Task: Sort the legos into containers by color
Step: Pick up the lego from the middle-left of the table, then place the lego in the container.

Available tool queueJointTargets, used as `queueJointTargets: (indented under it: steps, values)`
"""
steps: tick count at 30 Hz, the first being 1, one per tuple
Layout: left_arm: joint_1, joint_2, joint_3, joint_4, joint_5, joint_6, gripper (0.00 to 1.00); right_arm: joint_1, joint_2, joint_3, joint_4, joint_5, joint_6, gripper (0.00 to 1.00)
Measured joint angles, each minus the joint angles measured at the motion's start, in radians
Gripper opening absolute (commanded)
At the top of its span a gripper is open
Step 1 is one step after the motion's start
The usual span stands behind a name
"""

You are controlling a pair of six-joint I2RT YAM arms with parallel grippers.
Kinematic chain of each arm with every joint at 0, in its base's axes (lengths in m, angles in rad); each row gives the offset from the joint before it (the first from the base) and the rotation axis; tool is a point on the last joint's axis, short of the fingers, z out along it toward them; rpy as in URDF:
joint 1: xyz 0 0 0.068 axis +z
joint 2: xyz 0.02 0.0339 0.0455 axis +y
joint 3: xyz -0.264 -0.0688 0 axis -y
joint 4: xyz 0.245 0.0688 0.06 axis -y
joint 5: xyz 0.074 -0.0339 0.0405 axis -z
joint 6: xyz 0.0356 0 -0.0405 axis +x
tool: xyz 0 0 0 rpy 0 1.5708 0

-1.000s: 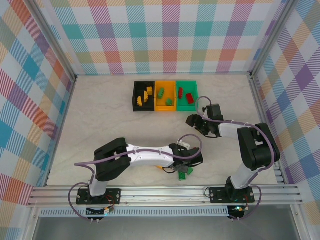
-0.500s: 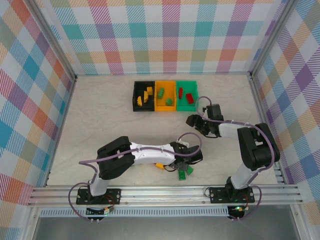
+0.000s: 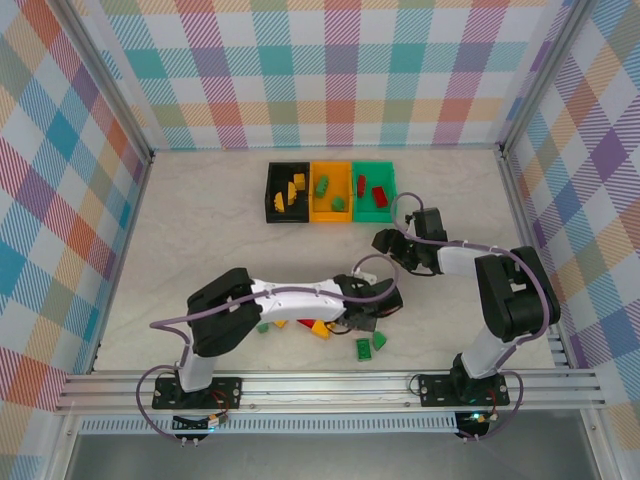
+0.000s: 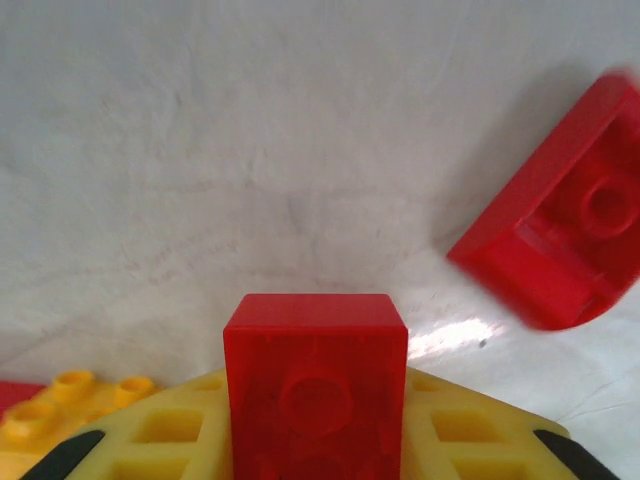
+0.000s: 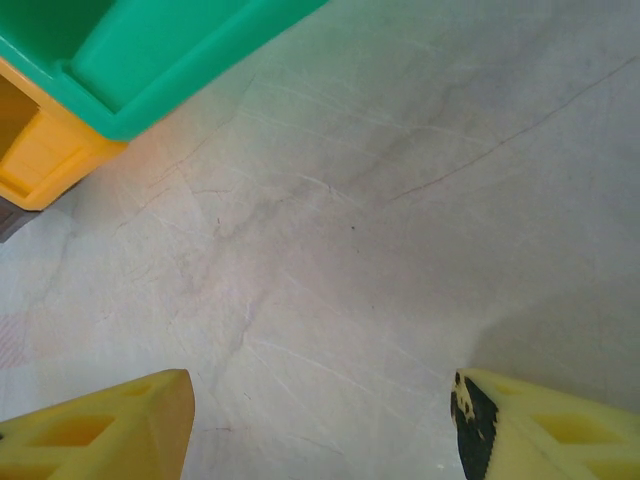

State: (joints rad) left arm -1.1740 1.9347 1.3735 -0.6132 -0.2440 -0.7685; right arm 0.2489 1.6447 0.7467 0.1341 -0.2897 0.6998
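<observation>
Reaching low and rightward across the counter (image 3: 200, 250), the left arm hides part of the loose legos (image 3: 318, 328) strewn well on the near side of the orange bin (image 3: 331, 193), so their count cannot be told. The left claw (image 3: 366, 314), near-right of that bin, is closed on a red lego (image 4: 315, 385). In the left wrist view the brick's lower part and the yellow fingers (image 4: 160, 440) run off the bottom edge, a yellow lego (image 4: 60, 415) to its left is cropped, and a second red lego (image 4: 560, 235) to its right lies blurred on the counter. Two green legos (image 3: 363, 347) lie just nearer than the claw. The black bin (image 3: 286, 193) touches the orange bin's left side, the green bin (image 3: 373, 193) its right. The right arm is folded, with the right claw (image 3: 385, 243) just near-right of the orange bin, spread wide over bare counter, both fingers cropped by the right wrist view's bottom edge.
</observation>
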Motion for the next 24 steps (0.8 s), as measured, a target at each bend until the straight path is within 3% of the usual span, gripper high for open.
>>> queueJointTargets:
  steps: [6, 14, 20, 24]
  values:
    - [0.115, -0.079, 0.022, 0.044, 0.026, 0.055, 0.22, 0.000, -0.116, -0.055, 0.008, 0.065, 0.000, 0.70]
    - [0.272, -0.070, 0.216, 0.045, 0.100, 0.164, 0.22, 0.000, -0.148, -0.071, 0.008, 0.100, 0.000, 0.70]
    - [0.381, 0.096, 0.537, 0.033, 0.161, 0.264, 0.22, 0.000, -0.148, -0.071, 0.008, 0.108, 0.000, 0.70]
    - [0.423, 0.286, 0.811, -0.013, 0.193, 0.326, 0.23, 0.000, -0.148, -0.071, 0.008, 0.116, 0.000, 0.70]
